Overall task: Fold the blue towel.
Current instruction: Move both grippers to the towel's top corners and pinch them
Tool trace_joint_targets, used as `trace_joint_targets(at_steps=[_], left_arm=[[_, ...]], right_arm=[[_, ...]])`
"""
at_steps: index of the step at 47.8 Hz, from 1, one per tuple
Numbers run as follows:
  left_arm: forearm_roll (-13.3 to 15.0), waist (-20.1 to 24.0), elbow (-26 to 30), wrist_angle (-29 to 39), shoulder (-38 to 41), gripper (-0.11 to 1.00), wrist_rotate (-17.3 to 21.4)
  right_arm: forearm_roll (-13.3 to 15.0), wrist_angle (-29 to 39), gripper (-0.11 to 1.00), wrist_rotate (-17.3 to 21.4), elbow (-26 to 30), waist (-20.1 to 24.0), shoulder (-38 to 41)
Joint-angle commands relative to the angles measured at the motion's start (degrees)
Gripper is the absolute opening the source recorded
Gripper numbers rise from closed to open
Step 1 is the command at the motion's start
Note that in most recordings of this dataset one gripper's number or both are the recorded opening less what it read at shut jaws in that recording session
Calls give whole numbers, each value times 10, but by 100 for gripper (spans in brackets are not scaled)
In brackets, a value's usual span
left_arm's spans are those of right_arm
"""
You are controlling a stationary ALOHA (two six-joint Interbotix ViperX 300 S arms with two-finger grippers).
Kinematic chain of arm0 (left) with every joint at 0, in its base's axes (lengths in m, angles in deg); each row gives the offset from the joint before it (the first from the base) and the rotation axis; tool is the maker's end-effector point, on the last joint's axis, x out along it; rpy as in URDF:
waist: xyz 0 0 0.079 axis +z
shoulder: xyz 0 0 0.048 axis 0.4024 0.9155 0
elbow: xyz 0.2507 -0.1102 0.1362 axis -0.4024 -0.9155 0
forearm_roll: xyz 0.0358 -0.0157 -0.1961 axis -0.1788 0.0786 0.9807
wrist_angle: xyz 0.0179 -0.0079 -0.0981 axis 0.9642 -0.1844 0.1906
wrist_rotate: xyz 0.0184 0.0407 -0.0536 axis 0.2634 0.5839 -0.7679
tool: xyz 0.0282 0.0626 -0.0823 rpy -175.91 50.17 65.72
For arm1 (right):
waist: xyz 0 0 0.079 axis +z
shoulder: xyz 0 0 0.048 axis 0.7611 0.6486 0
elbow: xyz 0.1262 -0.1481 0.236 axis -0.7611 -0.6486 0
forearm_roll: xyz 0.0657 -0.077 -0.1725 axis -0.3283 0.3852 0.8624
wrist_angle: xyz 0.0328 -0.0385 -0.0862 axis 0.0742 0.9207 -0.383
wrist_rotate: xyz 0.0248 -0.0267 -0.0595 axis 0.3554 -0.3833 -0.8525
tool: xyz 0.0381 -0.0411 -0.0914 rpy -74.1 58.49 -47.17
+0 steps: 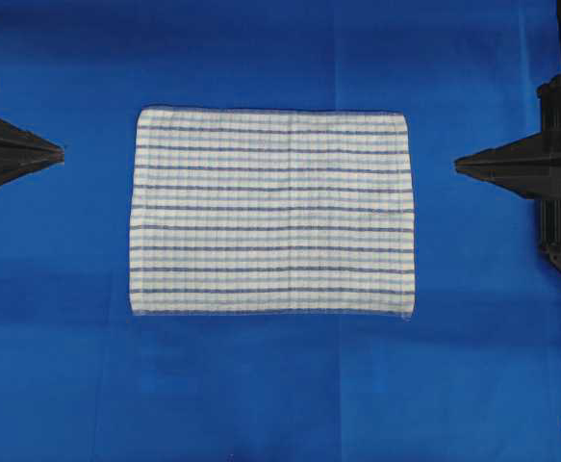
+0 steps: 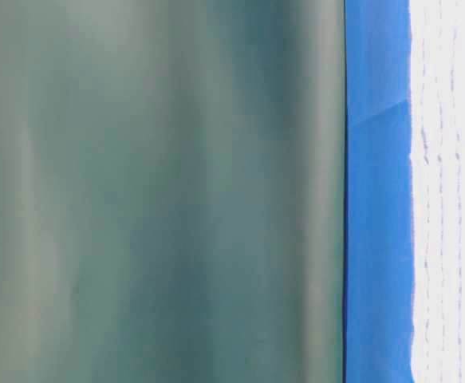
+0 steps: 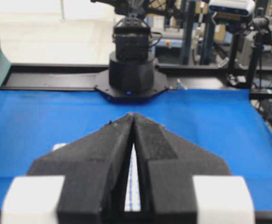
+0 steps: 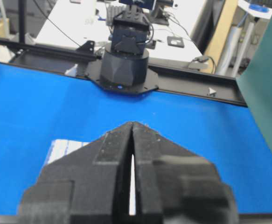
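The blue towel (image 1: pixel 272 210), white with thin blue stripes, lies flat and unfolded in the middle of the blue table covering (image 1: pixel 280 385). My left gripper (image 1: pixel 61 151) hovers off the towel's left edge, shut, tips together, holding nothing. My right gripper (image 1: pixel 458 165) points at the towel's right edge from a short gap away, also shut and empty. In the left wrist view the gripper (image 3: pixel 133 115) shows a sliver of towel (image 3: pixel 133 186) below its fingers. In the right wrist view the gripper (image 4: pixel 132 123) hides most of the towel; a corner (image 4: pixel 63 148) shows at left.
The opposite arm's base (image 3: pixel 131 70) stands at the table's far side in the left wrist view, and likewise a base (image 4: pixel 125 65) in the right wrist view. A green sheet (image 2: pixel 160 191) fills most of the table-level view, beside the towel's edge (image 2: pixel 451 191).
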Motion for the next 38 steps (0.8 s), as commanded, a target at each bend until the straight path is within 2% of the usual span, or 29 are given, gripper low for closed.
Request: trace_joint_targets(at_steps=[1, 8, 15, 28, 32, 38], left_arm=[[14, 5, 21, -4, 14, 0, 9], [14, 14, 21, -9, 40, 0, 21], [14, 41, 21, -10, 81, 0, 29], [18, 124, 18, -9, 177, 3, 29], [18, 144, 20, -9, 212, 16, 27], [18, 171, 28, -10, 273, 48, 24]], right_arm=[[-3, 0, 0, 2, 19, -10, 6], [-11, 47, 0, 4, 25, -35, 13], [-26, 74, 0, 5, 23, -69, 26], [-54, 80, 2, 8, 10, -146, 96], [-63, 76, 13, 8, 6, -171, 134], [-69, 59, 47, 8, 3, -199, 188]])
